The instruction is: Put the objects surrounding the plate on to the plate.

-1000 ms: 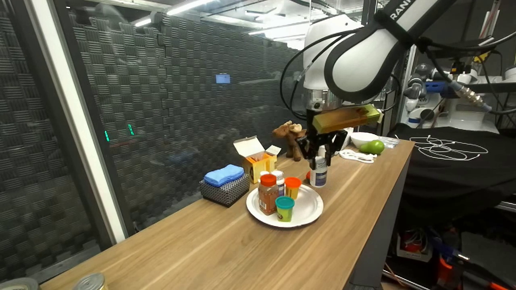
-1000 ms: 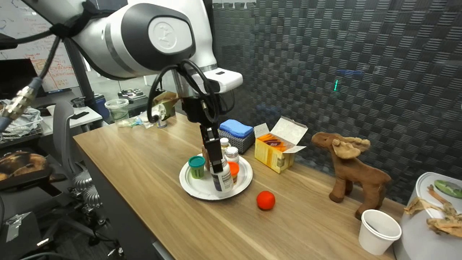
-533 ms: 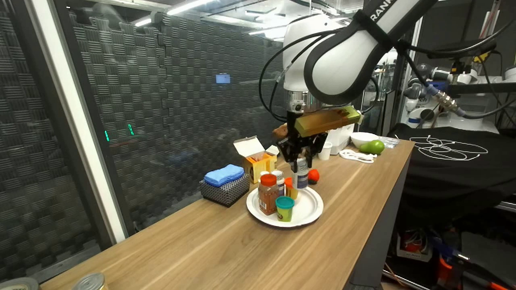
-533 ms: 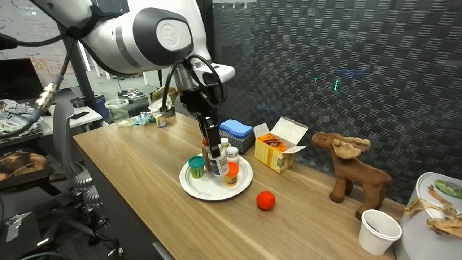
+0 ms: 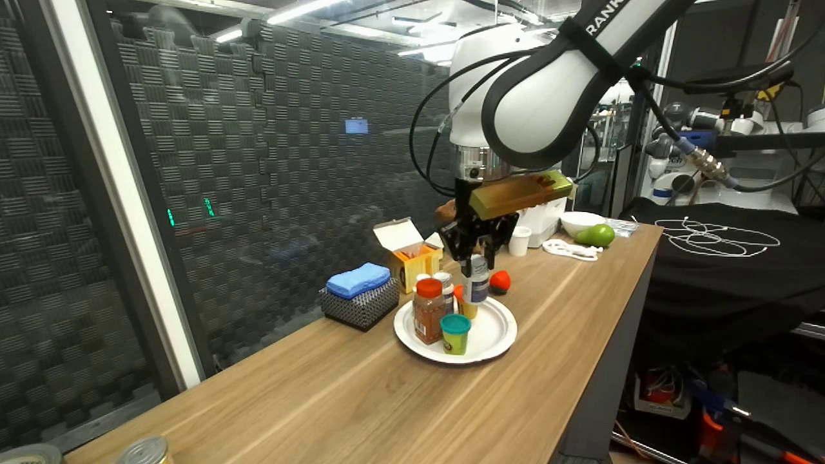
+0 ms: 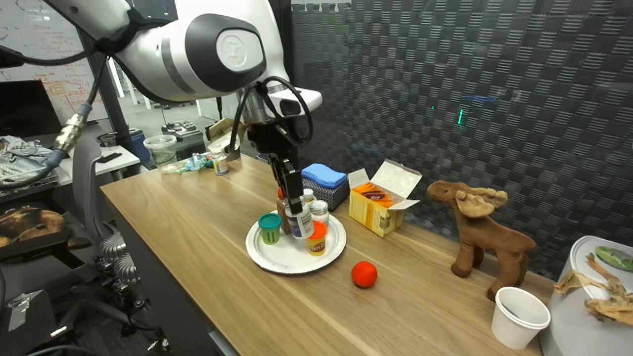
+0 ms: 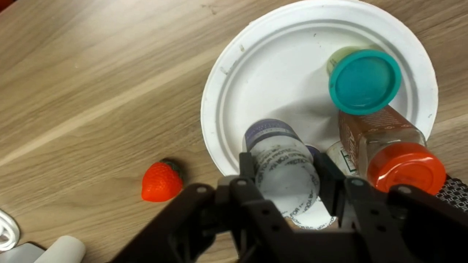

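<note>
While the hand [image 5: 479,267] grips a bottle [image 7: 284,164], woodgrain counter [image 5: 361,412], dark textured wall [image 6: 534,113]

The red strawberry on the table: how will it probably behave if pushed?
The strawberry will probably roll, since its sides look rounded. It may curve, tapering to one end. Likely light, being far smaller than the plate.

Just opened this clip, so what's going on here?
A Franka arm has its end effector closed on a white pill bottle, held over the plate and apparently not yet set down. On the plate stand a teal-lidded tub, an orange-lidded Play-Doh tub, a red-lidded spice jar and at least one other bottle. A strawberry lies on the wooden table beside the plate.
</note>
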Controlling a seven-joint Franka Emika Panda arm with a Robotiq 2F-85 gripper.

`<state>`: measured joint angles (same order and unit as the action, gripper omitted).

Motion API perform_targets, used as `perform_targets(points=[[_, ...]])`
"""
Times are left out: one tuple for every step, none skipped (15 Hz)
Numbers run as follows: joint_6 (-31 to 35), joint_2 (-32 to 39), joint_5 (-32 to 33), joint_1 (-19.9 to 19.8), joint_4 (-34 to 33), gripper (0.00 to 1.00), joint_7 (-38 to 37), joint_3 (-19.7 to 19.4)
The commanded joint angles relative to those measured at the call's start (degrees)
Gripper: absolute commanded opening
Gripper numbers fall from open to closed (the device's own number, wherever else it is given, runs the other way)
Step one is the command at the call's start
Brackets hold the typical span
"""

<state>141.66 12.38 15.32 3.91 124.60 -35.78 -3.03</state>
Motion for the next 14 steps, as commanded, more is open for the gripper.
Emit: perform_targets(points=[[2.6,-1.9,0.4,0.6,1.8,0.19,-0.9,-0.8],[3.2,-2.5,0.8,0.7,2.5,0.19,-1.5,-0.9],[4.1,-3.2,1.2,0.9,3.4,0.19,-2.2,-1.1],[4.6,-3.9,1.4,1.0,4.1,0.19,-2.7,-1.1],[5.0,-4.7,1.4,1.1,5.0,0.19,-3.2,-1.0],[5.0,-5.4,1.4,1.1,5.7,0.19,-3.7,-0.9],[4.5,-6.1,1.7,1.3,6.3,0.19,-4.4,-0.8],[3.6,-6.3,2.0,1.4,6.6,0.19,-5.0,-0.7],[3.2,-6.4,1.9,1.3,6.8,0.19,-5.1,-0.4],[2.9,-6.8,1.6,1.2,7.3,0.19,-5.1,-0.1],[2.8,-6.9,1.4,1.2,7.8,0.19,-4.9,0.1],[2.7,-6.9,1.3,1.1,8.0,0.19,-4.8,0.2],[2.4,-6.7,0.6,0.9,8.2,0.19,-4.0,0.4],[2.3,-6.3,0.4,0.8,8.0,0.19,-3.8,0.4]])
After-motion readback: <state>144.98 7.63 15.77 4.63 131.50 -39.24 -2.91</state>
